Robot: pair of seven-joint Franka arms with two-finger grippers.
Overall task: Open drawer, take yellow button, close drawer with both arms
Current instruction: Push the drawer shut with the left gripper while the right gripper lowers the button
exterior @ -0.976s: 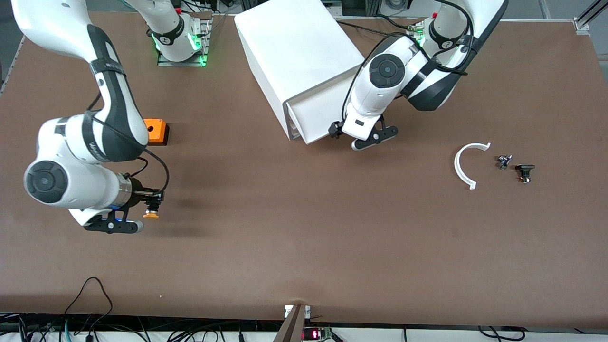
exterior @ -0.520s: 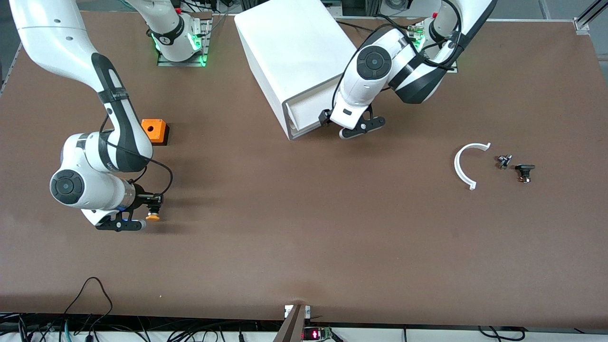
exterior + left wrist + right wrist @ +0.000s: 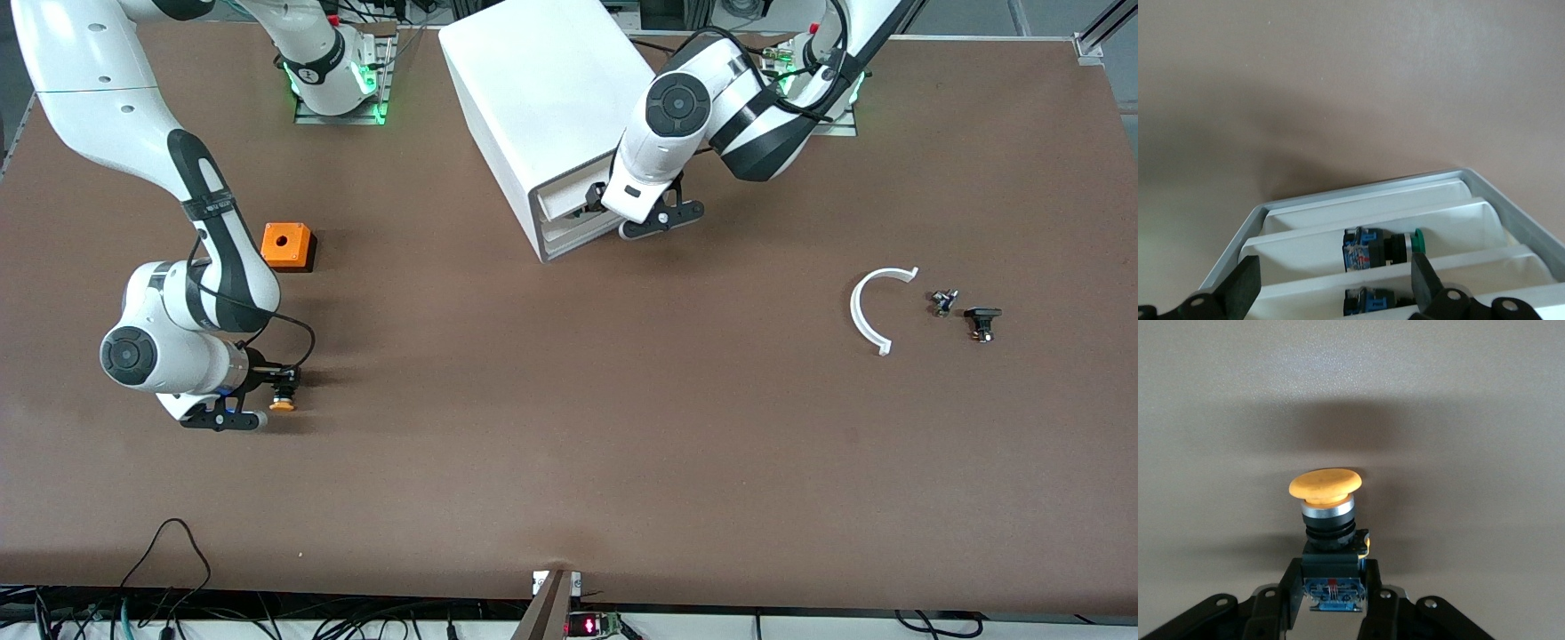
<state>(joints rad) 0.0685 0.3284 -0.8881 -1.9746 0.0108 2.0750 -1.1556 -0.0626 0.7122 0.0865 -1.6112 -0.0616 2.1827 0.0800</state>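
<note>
The white cabinet stands toward the arms' bases. Its top drawer sits almost fully in, its front just proud of the cabinet face. My left gripper is at that drawer's front, open and empty; in the left wrist view its fingers stand wide apart over the stacked drawer fronts. My right gripper is shut on the button, low over the table toward the right arm's end. In the right wrist view it grips the blue-and-black body, orange cap pointing away.
An orange cube with a hole sits beside the right arm. A white curved strip and two small black components lie toward the left arm's end. A green-capped button lies in a lower drawer.
My left gripper has pushed the top drawer back into the cabinet, from well out to nearly in. My right arm has sunk lower with the button still in its grip.
</note>
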